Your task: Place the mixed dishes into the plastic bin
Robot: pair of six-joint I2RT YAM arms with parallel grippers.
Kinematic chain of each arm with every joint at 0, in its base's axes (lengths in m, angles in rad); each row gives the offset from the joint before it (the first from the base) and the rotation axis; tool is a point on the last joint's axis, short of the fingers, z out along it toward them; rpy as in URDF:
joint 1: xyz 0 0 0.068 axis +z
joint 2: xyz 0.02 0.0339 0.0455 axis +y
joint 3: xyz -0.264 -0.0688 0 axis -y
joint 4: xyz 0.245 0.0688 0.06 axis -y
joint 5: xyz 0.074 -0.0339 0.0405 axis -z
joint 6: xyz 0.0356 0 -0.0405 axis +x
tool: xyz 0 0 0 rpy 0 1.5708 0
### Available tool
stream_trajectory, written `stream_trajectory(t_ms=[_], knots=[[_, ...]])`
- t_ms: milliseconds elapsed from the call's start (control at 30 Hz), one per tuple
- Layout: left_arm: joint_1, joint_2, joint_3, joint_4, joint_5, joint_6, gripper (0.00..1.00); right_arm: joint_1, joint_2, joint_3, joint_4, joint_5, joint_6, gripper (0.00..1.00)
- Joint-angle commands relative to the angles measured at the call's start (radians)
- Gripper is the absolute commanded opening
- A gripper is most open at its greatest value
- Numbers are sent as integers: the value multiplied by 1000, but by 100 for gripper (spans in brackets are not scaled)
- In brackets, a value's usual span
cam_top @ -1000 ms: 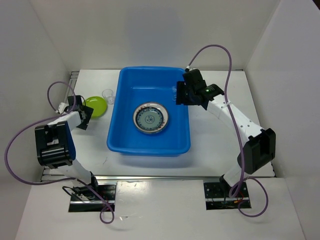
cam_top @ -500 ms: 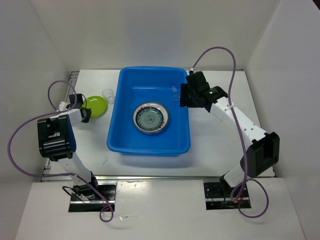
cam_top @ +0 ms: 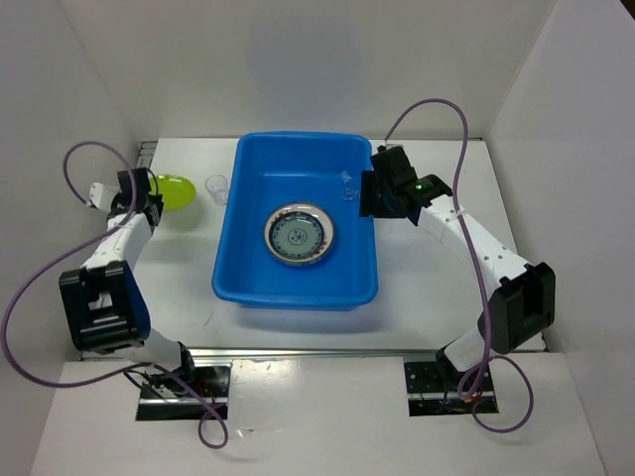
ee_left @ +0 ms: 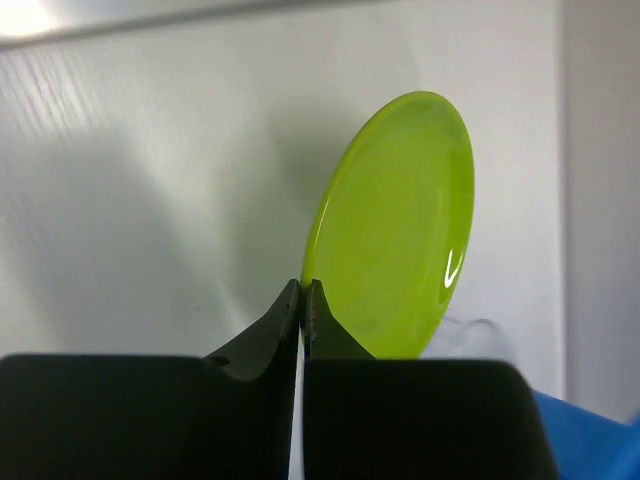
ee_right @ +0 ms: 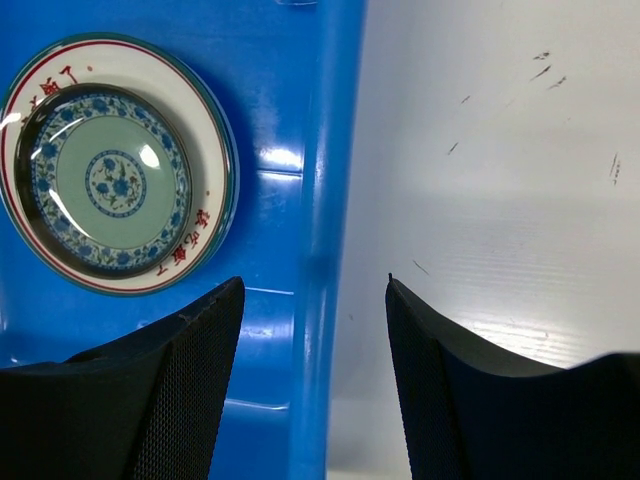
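Observation:
My left gripper [cam_top: 152,195] [ee_left: 303,291] is shut on the rim of the lime-green plate [cam_top: 175,189] [ee_left: 398,225], which hangs tilted above the table at the far left. The blue plastic bin [cam_top: 298,296] [ee_right: 322,180] stands mid-table. Inside it lies a white lettered-rim plate [cam_top: 299,235] [ee_right: 205,215] with a smaller teal patterned plate [ee_right: 108,178] on top. A tiny clear cup [cam_top: 347,187] also sits in the bin, near its right wall. Another clear cup [cam_top: 215,185] stands on the table just left of the bin. My right gripper [cam_top: 366,194] [ee_right: 314,286] is open and empty, straddling the bin's right rim.
White walls enclose the table on three sides. Purple cables [cam_top: 437,107] loop above both arms. The left arm's base link [cam_top: 99,307] stands at the table's front left, the right one [cam_top: 518,302] at the front right.
My left gripper has shut on the lime-green plate's rim and carried it up and toward the back left. The right gripper has drawn back slightly to the bin's right rim, uncovering the cup inside.

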State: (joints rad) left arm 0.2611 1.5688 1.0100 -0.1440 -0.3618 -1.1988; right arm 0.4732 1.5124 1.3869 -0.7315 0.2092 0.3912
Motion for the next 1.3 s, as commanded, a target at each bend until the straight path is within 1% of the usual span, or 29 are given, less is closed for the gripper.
stream_trajectory(t_ms=[0, 67, 233, 300, 400, 433, 467, 533, 567, 667, 800, 833, 933, 1000, 1100, 1267], knots=[[4, -108, 134, -57, -111, 53, 0, -5, -29, -3, 11, -2, 11, 64], [4, -121, 186, -57, -53, 71, 0, -5, -20, 6, 11, -11, 11, 64], [-14, -131, 259, -48, 87, 99, 0, -5, 26, 41, 11, -22, -9, 64], [-37, -141, 280, -34, 191, 123, 0, -5, 26, 52, 11, -22, -9, 64], [-94, -141, 300, -12, 338, 108, 0, -5, 35, 61, 11, -13, -18, 64], [-115, -141, 300, -12, 360, 97, 0, -5, 46, 72, 11, -13, -18, 64], [-170, -150, 300, -12, 375, 97, 0, -5, 55, 72, 11, -2, -28, 64], [-238, -164, 300, 0, 385, 97, 0, -5, 55, 92, 11, -2, -38, 64], [-299, -164, 300, 0, 385, 113, 0, -5, 66, 92, 11, -2, -38, 64], [-377, -173, 311, -23, 460, 122, 0, -15, 77, 113, 30, -2, -38, 64], [-460, -164, 305, -110, 457, 154, 0, -47, 124, 132, 30, -11, -20, 64], [-461, -164, 289, -123, 445, 154, 0, -63, 124, 132, 30, -11, -6, 64], [-471, -155, 199, -134, 481, 133, 0, -108, 144, 143, 30, -21, 5, 64], [-482, -142, 171, -167, 452, 143, 0, -130, 144, 152, 40, -21, 14, 64], [-505, -118, 128, -167, 442, 159, 0, -159, 144, 152, 61, -42, 14, 64], [-525, -64, 82, -157, 442, 169, 0, -159, 144, 161, 61, -42, 24, 64]])
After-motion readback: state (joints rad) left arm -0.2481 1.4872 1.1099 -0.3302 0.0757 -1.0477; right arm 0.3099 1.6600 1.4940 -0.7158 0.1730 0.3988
